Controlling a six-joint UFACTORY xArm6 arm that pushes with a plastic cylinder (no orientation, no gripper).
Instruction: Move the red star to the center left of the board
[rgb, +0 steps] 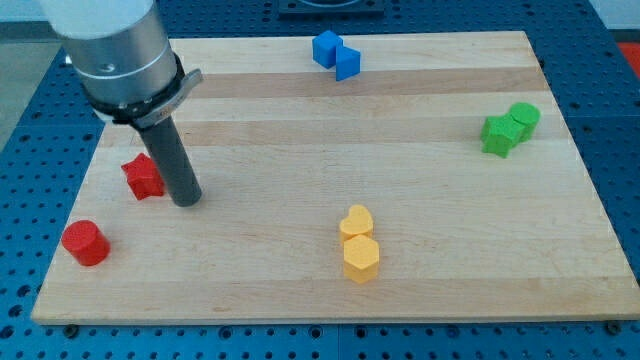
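The red star (144, 177) lies on the wooden board (300, 150) near its left edge, about mid-height. My tip (187, 199) rests on the board just to the right of the star, touching or almost touching it. A red cylinder (84, 243) stands below and left of the star, near the board's bottom left corner.
Two blue blocks (335, 55) sit together at the view's top centre. Two green blocks (509, 129) sit at the right. A yellow heart (356, 221) and a yellow hexagon (361, 258) sit together at bottom centre. The arm's grey body (115, 50) hangs over the top left.
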